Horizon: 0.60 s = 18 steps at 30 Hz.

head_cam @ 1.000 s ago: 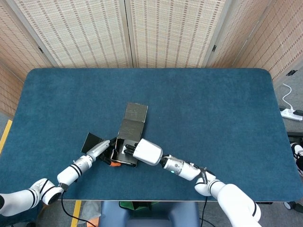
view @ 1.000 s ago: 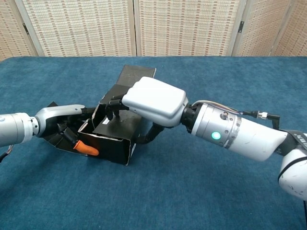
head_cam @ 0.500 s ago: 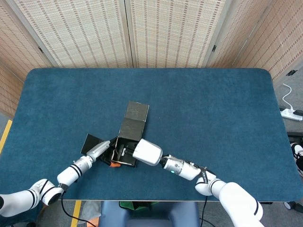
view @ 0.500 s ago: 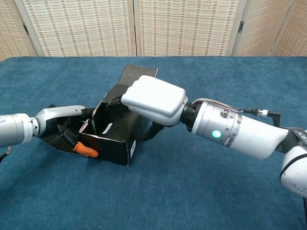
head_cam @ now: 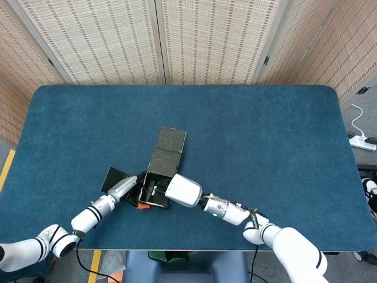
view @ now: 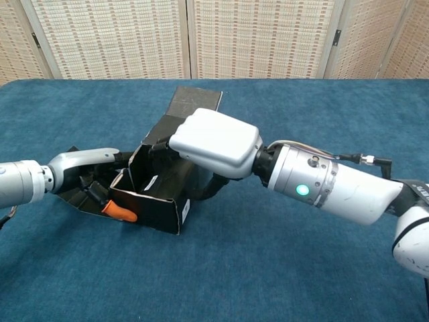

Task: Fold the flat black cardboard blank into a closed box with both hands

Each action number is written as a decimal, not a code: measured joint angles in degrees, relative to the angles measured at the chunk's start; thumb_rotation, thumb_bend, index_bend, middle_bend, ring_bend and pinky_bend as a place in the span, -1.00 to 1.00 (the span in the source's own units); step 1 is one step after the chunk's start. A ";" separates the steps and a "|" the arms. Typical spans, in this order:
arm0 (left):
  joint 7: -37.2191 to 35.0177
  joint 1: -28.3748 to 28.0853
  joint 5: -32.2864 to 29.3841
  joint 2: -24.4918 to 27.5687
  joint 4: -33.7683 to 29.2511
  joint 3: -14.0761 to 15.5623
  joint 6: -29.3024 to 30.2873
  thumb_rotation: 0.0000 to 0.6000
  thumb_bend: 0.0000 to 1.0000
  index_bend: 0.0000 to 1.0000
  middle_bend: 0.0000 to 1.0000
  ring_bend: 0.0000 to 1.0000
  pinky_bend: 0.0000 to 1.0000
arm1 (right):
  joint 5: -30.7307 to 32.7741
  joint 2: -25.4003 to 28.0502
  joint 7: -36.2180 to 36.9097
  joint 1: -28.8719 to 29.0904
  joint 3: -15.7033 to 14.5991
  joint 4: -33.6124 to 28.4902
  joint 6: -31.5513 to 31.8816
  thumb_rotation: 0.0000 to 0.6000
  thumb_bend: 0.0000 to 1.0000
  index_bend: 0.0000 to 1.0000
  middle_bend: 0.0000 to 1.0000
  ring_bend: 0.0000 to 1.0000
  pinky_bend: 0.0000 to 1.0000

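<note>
1. Now we count one box [view: 157, 194], half-formed, near the front-left of the blue counter [head_cam: 265, 141].
2. Our right hand [view: 214, 141] covers its top; whether it grips, we cannot tell.
3. Our left hand [view: 84, 168] presses its left flap, fingers curled.

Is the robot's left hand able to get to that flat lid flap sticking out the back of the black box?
Probably not easily. The left hand is at the box's near left side, and the lid flap sticks out the back.
</note>
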 measured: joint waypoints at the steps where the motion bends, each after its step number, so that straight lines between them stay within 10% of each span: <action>1: 0.18 0.07 -0.18 -0.12 0.12 -0.11 -0.01 1.00 -0.64 -0.56 -0.52 0.14 0.41 | -0.01 0.06 -0.03 0.01 0.00 -0.04 0.02 1.00 -0.69 -0.16 -0.16 0.55 1.00; 18: 1.28 0.68 -1.06 -0.86 0.23 -1.05 -0.13 1.00 -0.63 -0.39 -0.40 0.15 0.41 | -0.37 2.29 -1.60 -0.44 -0.94 -2.66 -0.72 1.00 -0.69 -0.15 -0.16 0.55 1.00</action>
